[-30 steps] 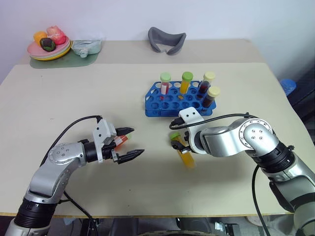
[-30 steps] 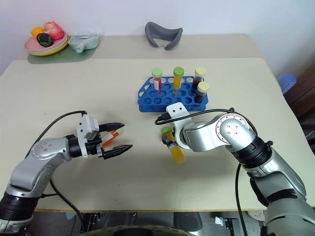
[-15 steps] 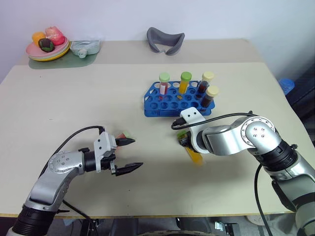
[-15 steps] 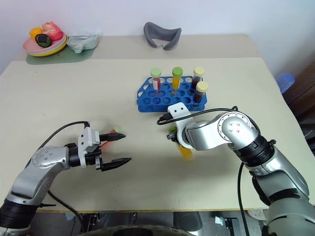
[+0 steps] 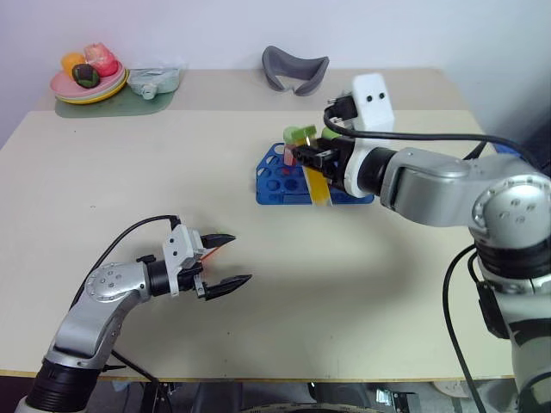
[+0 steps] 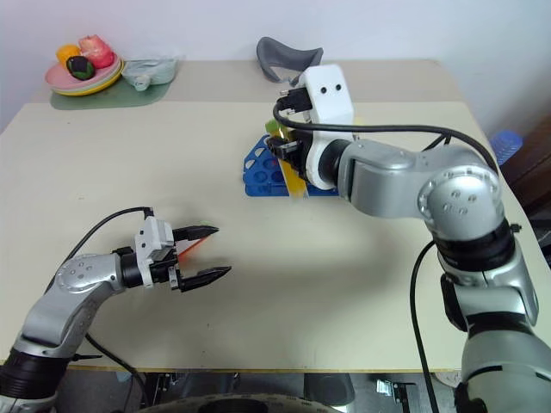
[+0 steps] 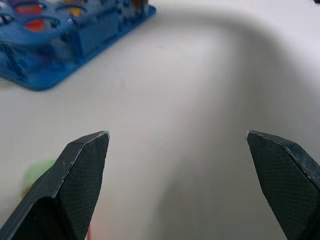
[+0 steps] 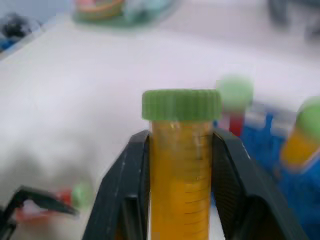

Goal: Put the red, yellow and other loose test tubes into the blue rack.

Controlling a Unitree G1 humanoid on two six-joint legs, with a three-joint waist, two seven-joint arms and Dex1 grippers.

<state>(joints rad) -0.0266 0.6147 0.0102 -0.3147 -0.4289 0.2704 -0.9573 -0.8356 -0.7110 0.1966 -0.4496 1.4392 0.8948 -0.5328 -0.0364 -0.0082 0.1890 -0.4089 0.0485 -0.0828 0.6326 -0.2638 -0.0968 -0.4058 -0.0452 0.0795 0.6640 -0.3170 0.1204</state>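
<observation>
Beige tabletop (image 5: 387,284), rectangular, carrying all items. Right gripper (image 8: 181,150): raised above the blue rack (image 5: 277,184), fingers clamped on the yellow-orange test tube (image 8: 180,175) just below its green cap; tube hangs tilted over the rack's front edge. Blue rack: toward the far right part of the tabletop, partly hidden by the right gripper; capped tubes stand in its rear holes, their count not readable. Left gripper (image 5: 225,261): low over the tabletop left of the middle, jaws spread wide, holding nothing. Grey curved holder (image 5: 294,69): at the far edge, behind the rack. Plate of toy food (image 5: 86,79): far left corner, on a green mat. Red test tube (image 5: 211,247): lying flat on the tabletop beside the left gripper's farther finger, light-green cap pointing away from the arm.
</observation>
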